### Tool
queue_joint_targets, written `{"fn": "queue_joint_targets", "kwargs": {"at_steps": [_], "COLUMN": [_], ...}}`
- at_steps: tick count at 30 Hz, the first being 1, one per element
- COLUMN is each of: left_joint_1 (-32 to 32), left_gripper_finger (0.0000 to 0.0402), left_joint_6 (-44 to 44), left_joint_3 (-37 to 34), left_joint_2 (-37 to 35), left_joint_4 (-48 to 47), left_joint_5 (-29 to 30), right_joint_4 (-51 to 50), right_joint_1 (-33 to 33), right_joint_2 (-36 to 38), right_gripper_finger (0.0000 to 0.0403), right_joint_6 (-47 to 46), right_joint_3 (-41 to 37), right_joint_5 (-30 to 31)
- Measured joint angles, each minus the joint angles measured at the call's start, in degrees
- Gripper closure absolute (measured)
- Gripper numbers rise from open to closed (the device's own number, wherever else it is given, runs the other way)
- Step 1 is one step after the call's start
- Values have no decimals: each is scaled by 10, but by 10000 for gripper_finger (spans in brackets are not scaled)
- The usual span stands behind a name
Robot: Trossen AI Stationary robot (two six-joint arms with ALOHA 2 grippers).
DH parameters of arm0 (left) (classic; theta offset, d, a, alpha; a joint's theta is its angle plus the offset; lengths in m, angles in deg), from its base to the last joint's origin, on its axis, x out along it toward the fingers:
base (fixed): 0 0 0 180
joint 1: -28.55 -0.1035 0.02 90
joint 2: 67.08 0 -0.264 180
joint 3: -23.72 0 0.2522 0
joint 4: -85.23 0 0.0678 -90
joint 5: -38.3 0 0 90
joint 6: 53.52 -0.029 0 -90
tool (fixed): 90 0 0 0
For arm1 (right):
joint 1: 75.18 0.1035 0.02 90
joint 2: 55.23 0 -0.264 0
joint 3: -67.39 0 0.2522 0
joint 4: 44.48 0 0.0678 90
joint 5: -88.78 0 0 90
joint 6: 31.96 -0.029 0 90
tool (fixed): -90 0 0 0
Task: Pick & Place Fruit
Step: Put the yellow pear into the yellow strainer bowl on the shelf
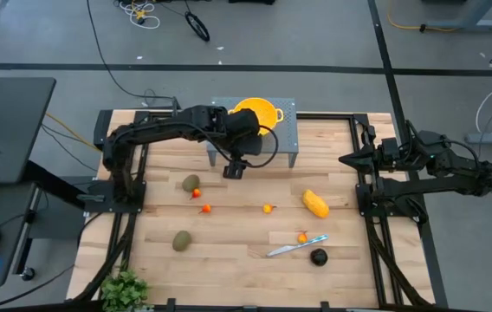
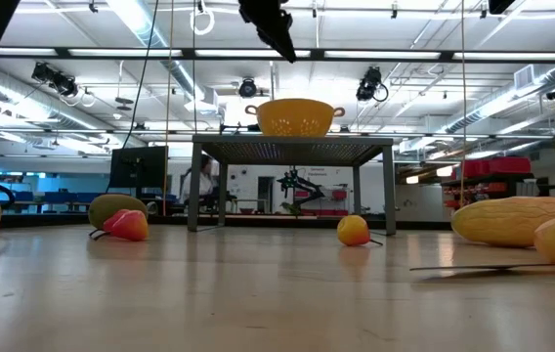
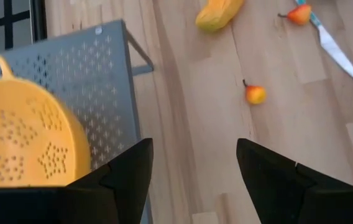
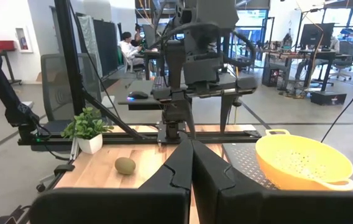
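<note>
The fruit lies scattered on the worktop [image 1: 229,260]; nearest your left pincer [image 1: 233,168] is a small yellow-red pear. The yellow-orange oblong [image 1: 315,204] lies flat, its long axis diagonal, one end toward the grey rack [image 1: 291,130]. The left pincer hangs open and empty: lower it squarely over one piece, across its short side. The right pincer [image 4: 192,163] waits shut at the worktop's edge.

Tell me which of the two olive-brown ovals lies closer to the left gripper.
The olive-brown oval nearer the grey rack; the other oval lies farther off, toward the potted plant.
</note>
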Motion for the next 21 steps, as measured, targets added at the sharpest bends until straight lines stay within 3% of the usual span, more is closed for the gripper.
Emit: {"fn": "queue_joint_targets", "kwargs": {"at_steps": [21], "left_joint_1": [-66], "left_gripper_finger": [162], "left_joint_6": [24], "left_joint_3": [-244], "left_joint_2": [-238], "left_joint_4": [90], "left_joint_5": [29], "right_joint_4": [0], "right_joint_1": [0], "right_joint_2": [0], "right_gripper_finger": [395], "right_joint_6": [0], "right_joint_3": [0], "right_joint_5": [0]}}
